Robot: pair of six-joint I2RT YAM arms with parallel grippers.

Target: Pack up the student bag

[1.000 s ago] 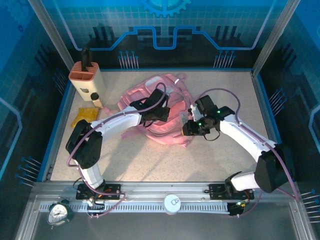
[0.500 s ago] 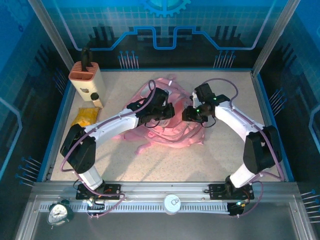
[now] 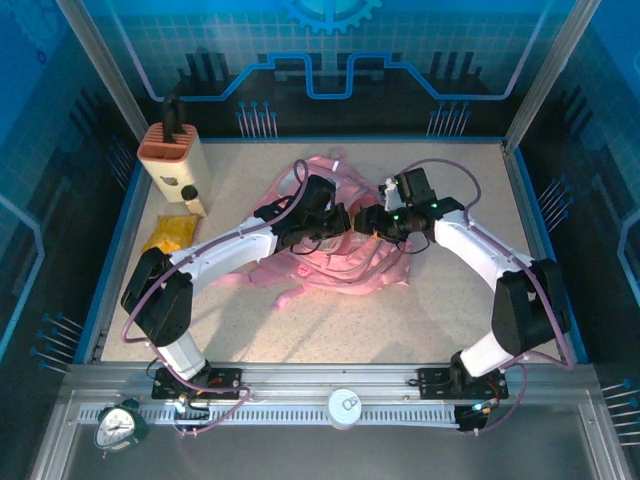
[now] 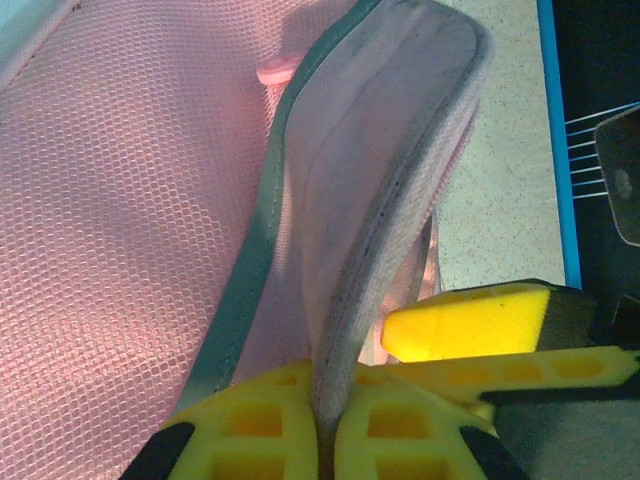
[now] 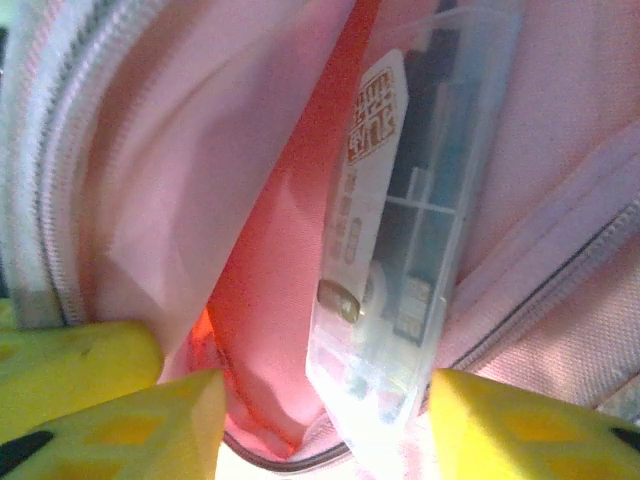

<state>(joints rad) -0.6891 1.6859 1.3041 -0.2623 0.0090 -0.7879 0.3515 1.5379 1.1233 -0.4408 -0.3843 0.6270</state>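
Note:
The student bag (image 3: 322,268) lies crumpled in the middle of the table, pink with pale strips. My left gripper (image 3: 337,222) is shut on a padded grey-pink flap (image 4: 372,150) at the rim of the bag's opening and holds it up; its yellow jaws (image 4: 327,425) pinch the flap's edge. My right gripper (image 3: 368,222) is right beside it at the opening. Its jaws (image 5: 325,425) stand apart around the low end of a clear plastic case (image 5: 400,230) with a printed label. The case sits inside the bag's pink lining (image 5: 270,300). One right fingertip (image 4: 470,320) shows beside the flap.
A tan knife block (image 3: 173,160) stands at the back left. A yellow packet (image 3: 168,234) lies in front of it. A small clock (image 3: 118,425) and a white round object (image 3: 345,408) sit on the rail near the arm bases. Blue walls edge the table.
The right gripper moved up and back to the bag's opening, and its jaws have widened. The left gripper pulled the flap up and a little to the right, and the bag shifted with it.

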